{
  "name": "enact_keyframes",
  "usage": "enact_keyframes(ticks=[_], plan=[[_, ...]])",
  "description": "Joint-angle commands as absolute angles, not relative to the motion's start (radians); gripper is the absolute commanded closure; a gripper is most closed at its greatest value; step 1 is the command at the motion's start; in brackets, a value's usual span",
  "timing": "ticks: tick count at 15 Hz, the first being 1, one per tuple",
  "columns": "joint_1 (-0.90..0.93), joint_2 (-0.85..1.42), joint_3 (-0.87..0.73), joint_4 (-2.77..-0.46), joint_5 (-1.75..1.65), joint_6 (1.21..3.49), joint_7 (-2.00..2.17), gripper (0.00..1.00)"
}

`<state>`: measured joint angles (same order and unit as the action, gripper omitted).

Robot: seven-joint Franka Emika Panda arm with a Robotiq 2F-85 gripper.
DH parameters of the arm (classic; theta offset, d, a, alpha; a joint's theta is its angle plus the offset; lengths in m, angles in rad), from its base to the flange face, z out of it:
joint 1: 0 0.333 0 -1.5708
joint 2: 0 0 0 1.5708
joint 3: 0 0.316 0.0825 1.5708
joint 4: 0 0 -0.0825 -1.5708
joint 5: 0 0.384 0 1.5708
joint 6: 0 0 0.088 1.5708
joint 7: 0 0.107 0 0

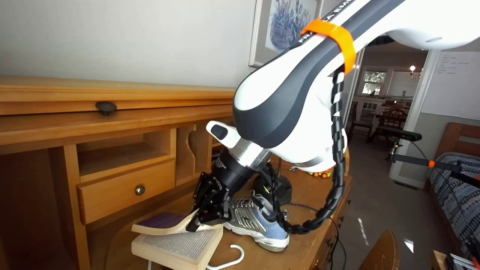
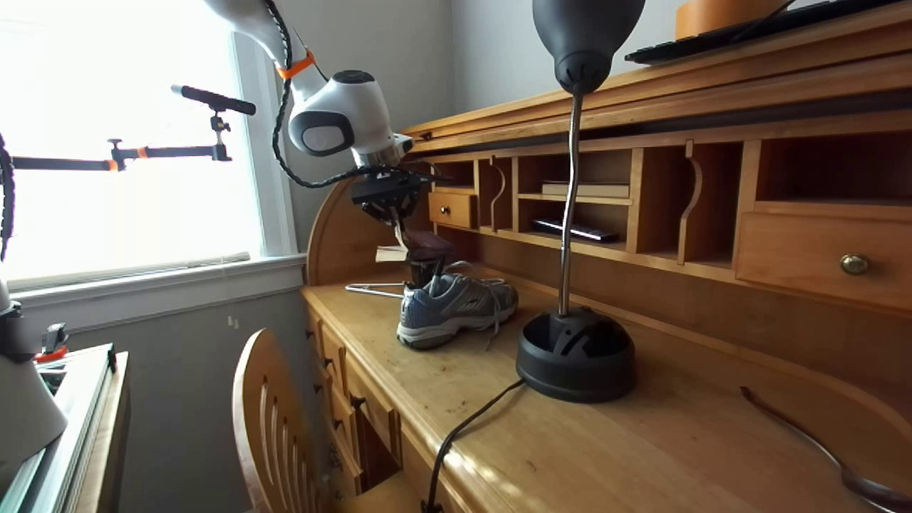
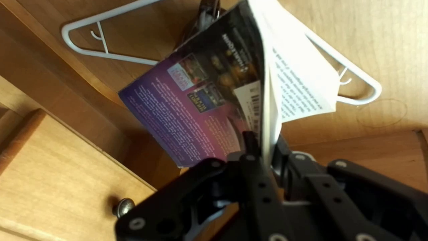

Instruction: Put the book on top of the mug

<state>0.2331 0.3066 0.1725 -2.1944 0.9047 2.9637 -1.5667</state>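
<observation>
- Wrist view: the gripper (image 3: 265, 147) is pinched tight on the Harlequin paperback (image 3: 197, 107). It has the back cover and some pages near 1 edge, and the rest of the pages hang loose.
- The Harlequin paperback is up off the roll-top desk (image 2: 684, 434). It is tipped and flopped open.
- The dark mug (image 2: 422, 271) shows just under the Harlequin paperback in an exterior view, partly hidden by the heel of the running shoe (image 2: 456, 306). I cannot tell if the 2 task things touch.
- A white plastic hanger (image 3: 120, 57) lies on the desk, below the Harlequin paperback.
- I think the step in hand is putting the Harlequin paperback down on the dark mug. The pick-up looks done, but the letting go is not.
- Next, the gripper should get the middle of the Harlequin paperback over the dark mug, tip it flatter, and go down slowly.
- After that, it should let go softly. The loose part could swing and knock the dark mug, or slide off 1 side.
</observation>
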Motion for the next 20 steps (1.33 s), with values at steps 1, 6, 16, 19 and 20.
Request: enact_keyframes(ticks=[1, 6, 16, 19, 20], plan=[[0.256, 0.338, 0.154, -2.173, 0.862, 2.995, -1.542, 0.96], [0.263, 0.358, 0.146, -2.154, 0.842, 2.994, -1.527, 0.96], [0.275, 0.382, 0.14, -2.143, 0.841, 2.984, -1.52, 0.96], [0.276, 0.385, 0.135, -2.137, 0.842, 2.982, -1.516, 0.96], [0.277, 0.386, 0.134, -2.135, 0.842, 2.982, -1.515, 0.96]])
